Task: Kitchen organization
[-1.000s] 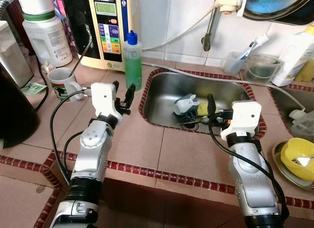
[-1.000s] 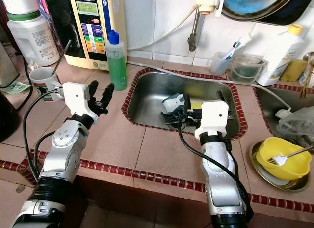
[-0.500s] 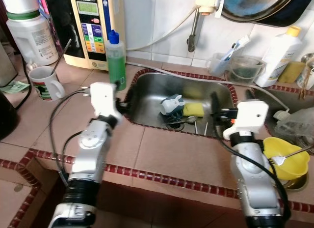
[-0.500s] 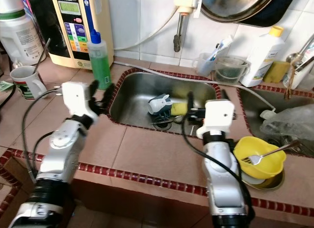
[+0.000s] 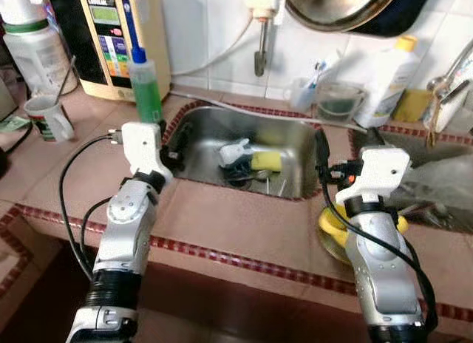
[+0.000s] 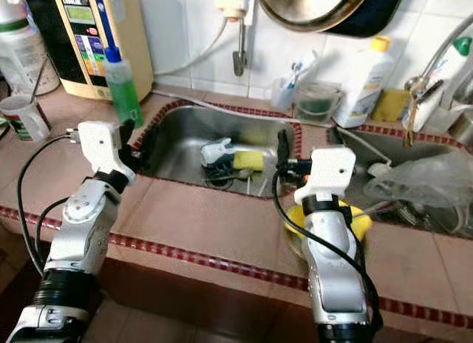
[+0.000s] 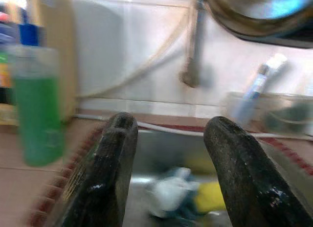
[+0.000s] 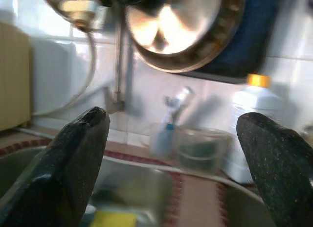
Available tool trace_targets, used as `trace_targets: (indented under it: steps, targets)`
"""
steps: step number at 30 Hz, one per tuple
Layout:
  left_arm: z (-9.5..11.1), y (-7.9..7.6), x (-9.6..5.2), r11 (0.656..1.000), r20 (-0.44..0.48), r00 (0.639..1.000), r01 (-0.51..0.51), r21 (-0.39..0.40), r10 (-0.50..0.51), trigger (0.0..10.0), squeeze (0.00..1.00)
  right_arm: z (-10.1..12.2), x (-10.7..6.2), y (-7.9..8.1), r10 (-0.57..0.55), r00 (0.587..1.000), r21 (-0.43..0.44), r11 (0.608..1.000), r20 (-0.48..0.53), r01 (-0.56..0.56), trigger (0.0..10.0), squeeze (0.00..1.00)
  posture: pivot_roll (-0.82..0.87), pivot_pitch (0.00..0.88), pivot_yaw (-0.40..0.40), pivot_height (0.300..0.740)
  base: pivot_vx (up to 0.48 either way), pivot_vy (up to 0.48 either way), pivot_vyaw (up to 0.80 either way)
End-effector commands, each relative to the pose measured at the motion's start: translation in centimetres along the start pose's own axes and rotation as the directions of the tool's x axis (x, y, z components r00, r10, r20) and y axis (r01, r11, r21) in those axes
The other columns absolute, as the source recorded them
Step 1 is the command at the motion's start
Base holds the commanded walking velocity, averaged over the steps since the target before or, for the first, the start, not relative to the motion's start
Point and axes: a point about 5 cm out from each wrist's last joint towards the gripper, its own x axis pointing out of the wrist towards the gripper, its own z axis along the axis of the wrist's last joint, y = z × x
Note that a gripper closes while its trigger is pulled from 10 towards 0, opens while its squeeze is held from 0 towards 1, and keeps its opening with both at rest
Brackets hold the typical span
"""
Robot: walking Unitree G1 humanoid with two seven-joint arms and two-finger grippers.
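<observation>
Left gripper hangs open at the left rim of the steel sink; right gripper is spread wide, empty, at its right rim. Yellow sponge lies in the basin. Right wrist view catches the hanging steel pan.

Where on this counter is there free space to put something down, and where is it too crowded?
Bare tile lies in front of the sink, between the two arms, and left of the left gripper toward the mug. The sink holds a yellow sponge and dishes. The back ledge by the white bottle is crowded, as is the yellow bowl side.
</observation>
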Motion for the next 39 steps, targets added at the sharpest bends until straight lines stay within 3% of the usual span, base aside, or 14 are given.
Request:
trace_targets:
  steps: [1,19,32,39]
  targets:
    - [0.5,-0.7,0.4,1.0,0.011,1.0,0.028,0.006,-0.028,10.0,0.0,0.6,0.2,-0.4,-0.014,1.0,0.001,1.0,0.028,0.014,10.0,0.0,0.0,0.0,-0.009,0.74,0.0,-0.412,0.0]
    - [0.3,-1.3,0.4,0.999,-0.001,0.999,0.043,0.001,-0.043,10.0,0.0,0.4,0.0,-0.4,-0.005,1.0,0.001,1.0,0.019,0.005,10.0,0.0,-0.01,0.0,-0.008,0.74,0.0,-0.382,0.0]
    - [-0.1,-2.1,0.2,0.996,-0.013,0.996,0.089,-0.005,-0.089,10.0,0.0,-0.7,-0.5,-0.6,0.003,0.999,-0.025,1.0,-0.034,-0.003,10.0,0.0,-0.01,0.0,-0.009,0.74,0.0,0.0,0.0]
    - [0.0,-2.7,-0.1,0.988,-0.02,0.989,0.149,0.029,-0.149,10.0,0.0,-2.0,-1.4,-1.5,0.005,0.996,-0.051,0.999,-0.09,-0.01,10.0,0.0,-0.01,0.0,-0.011,0.74,0.0,0.0,0.0]
